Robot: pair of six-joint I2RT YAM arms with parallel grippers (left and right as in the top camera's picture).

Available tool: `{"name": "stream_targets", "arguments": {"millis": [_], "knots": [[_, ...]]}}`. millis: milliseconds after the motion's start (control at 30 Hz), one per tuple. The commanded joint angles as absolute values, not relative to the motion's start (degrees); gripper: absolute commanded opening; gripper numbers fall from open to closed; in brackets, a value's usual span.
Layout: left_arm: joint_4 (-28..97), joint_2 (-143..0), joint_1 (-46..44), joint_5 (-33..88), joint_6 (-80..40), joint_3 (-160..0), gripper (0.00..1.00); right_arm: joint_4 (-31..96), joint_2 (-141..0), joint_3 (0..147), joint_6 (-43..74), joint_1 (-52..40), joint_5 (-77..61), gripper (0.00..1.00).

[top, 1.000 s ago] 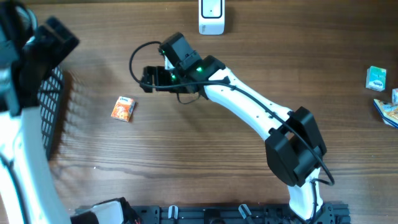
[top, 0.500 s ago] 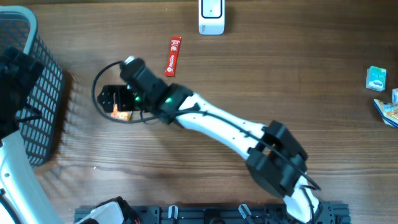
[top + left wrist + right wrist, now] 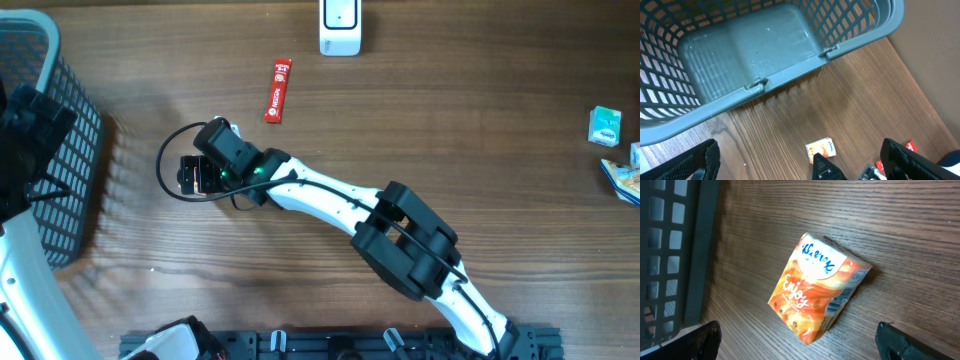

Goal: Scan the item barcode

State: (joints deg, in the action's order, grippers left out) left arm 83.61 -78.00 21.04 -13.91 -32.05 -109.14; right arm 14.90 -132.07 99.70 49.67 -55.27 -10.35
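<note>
Orange tissue pack [image 3: 816, 296] lies untouched beneath the right jaws, which gape wide.

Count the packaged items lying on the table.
4: orange tissue pack beneath the right gripper; red stick packet near the scanner; green pack far right; fourth packet cut off at the right edge, perhaps hiding more.
</note>
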Motion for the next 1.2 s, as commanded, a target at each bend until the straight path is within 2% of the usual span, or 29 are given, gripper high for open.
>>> {"name": "stream_targets", "arguments": {"millis": [0,300,600,800,900,1167], "knots": [[83.7,-78.1,21.3,-15.0,-32.6,-109.5,1.0,14.4,-134.1,99.7,49.8,-55.4,-8.1,0.96],[83.7,-78.1,21.3,-15.0,-32.6,-109.5,1.0,14.1,-135.9,99.7,49.6,-55.4,-3.5,0.76],[83.7,-78.1,21.3,-15.0,-32.6,-109.5,1.0,14.2,-137.4,99.7,46.7,-55.3,-3.0,0.75],[83.7,-78.1,21.3,-15.0,-32.6,-109.5,1.0,13.7,-137.4,99.7,46.5,-55.3,-4.5,0.68],[83.7,-78.1,21.3,-15.0,-32.6,-109.5,1.0,11.2,-137.4,99.7,42.1,-55.4,-9.3,0.68],[83.7,-78.1,21.3,-15.0,-32.6,-109.5,1.0,11.7,-137.4,99.8,35.7,-56.1,-7.9,0.68]]}}
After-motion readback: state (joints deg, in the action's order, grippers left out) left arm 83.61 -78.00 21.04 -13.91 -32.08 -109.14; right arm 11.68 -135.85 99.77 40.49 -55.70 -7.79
